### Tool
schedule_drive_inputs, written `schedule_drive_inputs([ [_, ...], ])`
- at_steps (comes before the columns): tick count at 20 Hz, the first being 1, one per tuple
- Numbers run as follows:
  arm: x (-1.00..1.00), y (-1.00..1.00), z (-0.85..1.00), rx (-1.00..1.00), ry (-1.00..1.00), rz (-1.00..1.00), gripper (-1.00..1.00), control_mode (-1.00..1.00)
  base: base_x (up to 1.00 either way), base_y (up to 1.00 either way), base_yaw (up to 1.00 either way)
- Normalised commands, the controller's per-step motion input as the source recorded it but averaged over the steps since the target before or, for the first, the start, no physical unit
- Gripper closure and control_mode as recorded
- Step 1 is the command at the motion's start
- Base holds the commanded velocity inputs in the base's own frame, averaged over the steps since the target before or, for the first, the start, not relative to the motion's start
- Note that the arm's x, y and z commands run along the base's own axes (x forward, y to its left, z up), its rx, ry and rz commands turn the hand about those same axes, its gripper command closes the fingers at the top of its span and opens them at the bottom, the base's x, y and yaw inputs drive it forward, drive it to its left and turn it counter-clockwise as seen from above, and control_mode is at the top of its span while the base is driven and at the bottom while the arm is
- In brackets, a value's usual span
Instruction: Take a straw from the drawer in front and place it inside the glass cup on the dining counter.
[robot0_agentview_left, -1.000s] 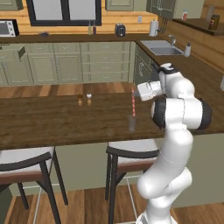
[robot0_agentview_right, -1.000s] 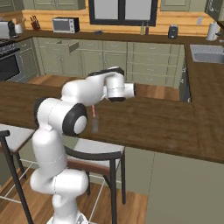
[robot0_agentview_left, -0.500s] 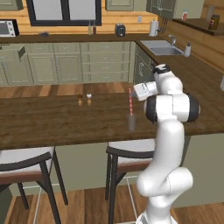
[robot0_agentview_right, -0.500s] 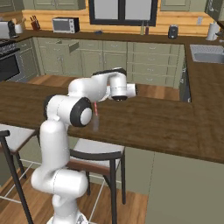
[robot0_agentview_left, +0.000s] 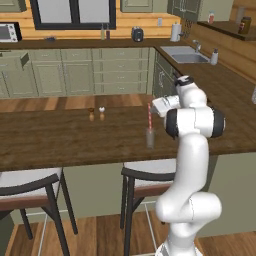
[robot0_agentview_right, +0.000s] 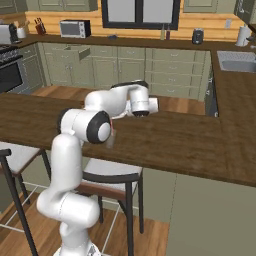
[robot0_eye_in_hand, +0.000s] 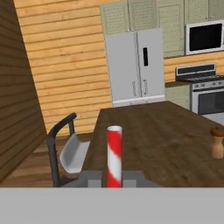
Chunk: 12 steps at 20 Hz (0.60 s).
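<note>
In the left base view the thin red-pink straw (robot0_agentview_left: 149, 116) stands upright over the dining counter (robot0_agentview_left: 60, 142). My gripper (robot0_agentview_left: 151, 106) is shut on the straw's upper part. Directly under it sits the clear glass cup (robot0_agentview_left: 150, 138), and the straw's lower end reaches about the cup's rim. The hand view shows the straw (robot0_eye_in_hand: 114, 153) as a red and white striped stick rising between my fingertips, with my gripper (robot0_eye_in_hand: 114, 178) shut on it. In the right base view my elbow partly covers the cup (robot0_agentview_right: 110, 140). An open green drawer (robot0_agentview_right: 80, 51) juts from the far cabinets.
Two small shakers (robot0_agentview_left: 91, 114) (robot0_agentview_left: 102, 110) stand on the counter left of the cup, and the brown one (robot0_eye_in_hand: 217, 142) shows in the hand view. Black-framed stools (robot0_agentview_left: 30, 182) (robot0_agentview_left: 145, 172) line the near side. A sink (robot0_agentview_left: 187, 56) is at the back right.
The arm's elbow has swung in closer to the hand. The hand and the straw have stayed almost in place above the cup.
</note>
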Motion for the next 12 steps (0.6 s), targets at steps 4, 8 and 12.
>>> schedule_drive_inputs([
  [4, -0.24, 0.0, -0.11, 0.0, 0.0, 0.02, 1.0, -1.0, 0.0, 0.0, 0.0],
  [8, -0.32, 0.02, -0.19, 0.05, 0.01, 0.02, 1.0, -1.0, 0.0, 0.0, 0.0],
  [12, -0.21, 0.04, -0.22, 0.06, 0.02, 0.02, 1.0, -1.0, 0.0, 0.0, 0.0],
])
